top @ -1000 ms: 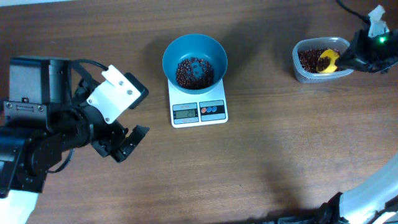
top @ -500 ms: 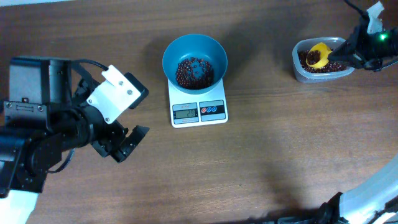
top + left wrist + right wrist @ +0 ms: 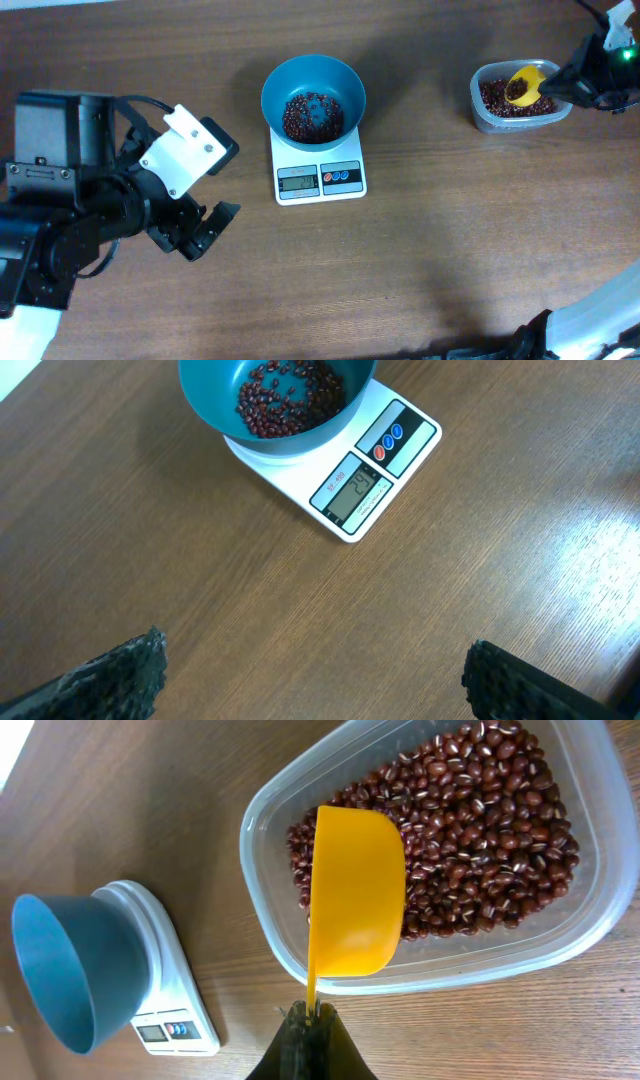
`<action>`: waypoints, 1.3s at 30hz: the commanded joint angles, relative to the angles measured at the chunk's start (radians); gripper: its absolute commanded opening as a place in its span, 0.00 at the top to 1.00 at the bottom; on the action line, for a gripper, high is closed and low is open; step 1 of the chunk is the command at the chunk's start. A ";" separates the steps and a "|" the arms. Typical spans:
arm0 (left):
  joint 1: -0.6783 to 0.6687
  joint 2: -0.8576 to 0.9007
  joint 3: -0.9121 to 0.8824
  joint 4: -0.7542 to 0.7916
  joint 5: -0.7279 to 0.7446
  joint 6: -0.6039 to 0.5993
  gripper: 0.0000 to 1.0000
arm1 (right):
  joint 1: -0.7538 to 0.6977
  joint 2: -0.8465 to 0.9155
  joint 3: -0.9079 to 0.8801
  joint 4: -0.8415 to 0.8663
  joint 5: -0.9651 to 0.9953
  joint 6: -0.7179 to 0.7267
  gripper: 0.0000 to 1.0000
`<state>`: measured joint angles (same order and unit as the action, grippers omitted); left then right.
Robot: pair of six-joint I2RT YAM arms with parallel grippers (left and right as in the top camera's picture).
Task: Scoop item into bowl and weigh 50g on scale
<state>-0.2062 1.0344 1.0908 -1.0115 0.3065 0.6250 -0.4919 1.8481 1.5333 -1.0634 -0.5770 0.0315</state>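
A: Where are the beans (image 3: 313,115) at this moment?

B: Some of them lie in the teal bowl (image 3: 285,80), as a loose dark heap on its bottom. The bowl stands on the white scale (image 3: 320,181), which is near the far edge of the surface (image 3: 400,270), about in the middle. More beans fill the clear tub (image 3: 478,105), toward the far right corner.

A: And the right pincer (image 3: 563,88)?

B: It is pressed together on the thin handle of the yellow scoop (image 3: 524,84). The scoop hangs above the tub, well apart from the bowl and the scale. There are beans inside the scoop.

A: What about the left pincer (image 3: 205,232)?

B: It is spread wide and pinches nothing. It hovers over bare wood at the left side of the surface, near the scale but apart from it. In the left wrist view its dark fingers (image 3: 115,675) show at the two lower corners, with the scale beyond them.

A: Can you read the scale?

B: Its display (image 3: 352,493) shows digits, but they are too blurred to read surely. Three round buttons (image 3: 395,432), one red and two blue, sit just beside it.
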 commanded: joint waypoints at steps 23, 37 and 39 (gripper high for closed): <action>0.005 0.000 0.019 -0.001 0.001 0.012 0.01 | 0.097 -0.026 0.011 0.066 -0.580 0.008 0.96; 0.005 0.000 0.019 -0.001 0.001 0.012 0.01 | 0.613 -0.026 0.011 0.298 -0.369 -0.050 0.96; 0.005 0.000 0.019 -0.001 0.001 0.012 0.01 | 0.675 -0.026 0.011 0.299 -0.224 -0.106 0.96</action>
<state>-0.2062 1.0344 1.0908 -1.0126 0.3065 0.6250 0.1349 1.8481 1.5333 -0.7692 -0.9764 0.0051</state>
